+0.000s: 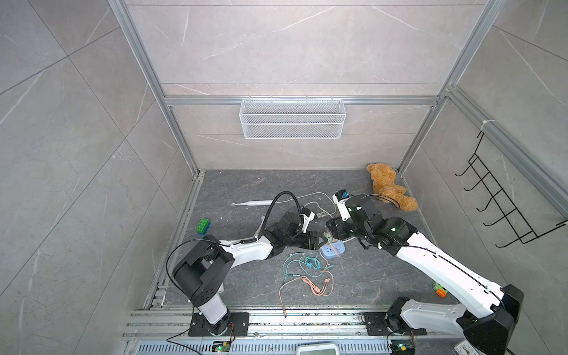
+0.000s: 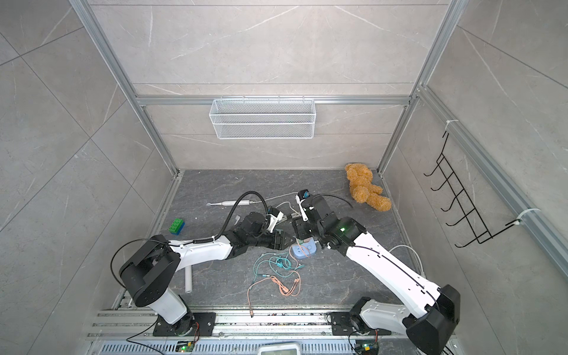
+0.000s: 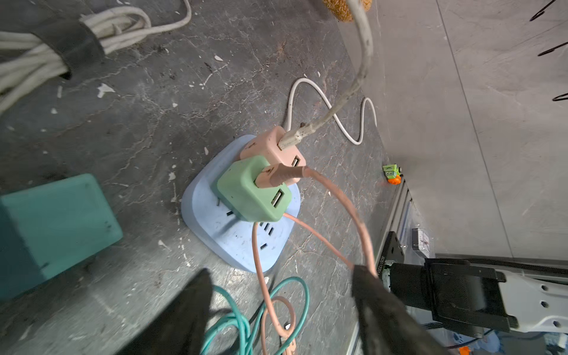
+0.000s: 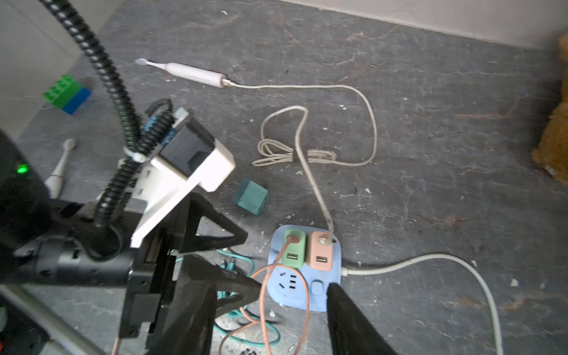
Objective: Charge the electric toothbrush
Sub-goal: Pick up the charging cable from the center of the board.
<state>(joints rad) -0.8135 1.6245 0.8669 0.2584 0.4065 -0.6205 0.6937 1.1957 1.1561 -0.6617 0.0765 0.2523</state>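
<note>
The white electric toothbrush (image 1: 255,203) (image 4: 184,72) lies at the back left of the dark floor. A white cable (image 4: 368,123) runs from its base to the pink adapter (image 4: 321,252) (image 3: 270,147) on the blue power strip (image 1: 332,250) (image 3: 239,246). Beside it sits a green adapter (image 3: 252,190) with a pink cord in it. My left gripper (image 1: 320,240) (image 3: 281,273) hangs open just left of the strip. My right gripper (image 1: 330,231) (image 4: 272,287) is open above the strip's right side, holding nothing.
A loose teal adapter (image 4: 250,196) lies behind and to the left of the strip. Tangled teal and pink cords (image 1: 307,270) lie in front of it. A teddy bear (image 1: 390,187) sits back right, a green-blue brick (image 1: 203,226) at the left, a wire basket (image 1: 292,118) on the back wall.
</note>
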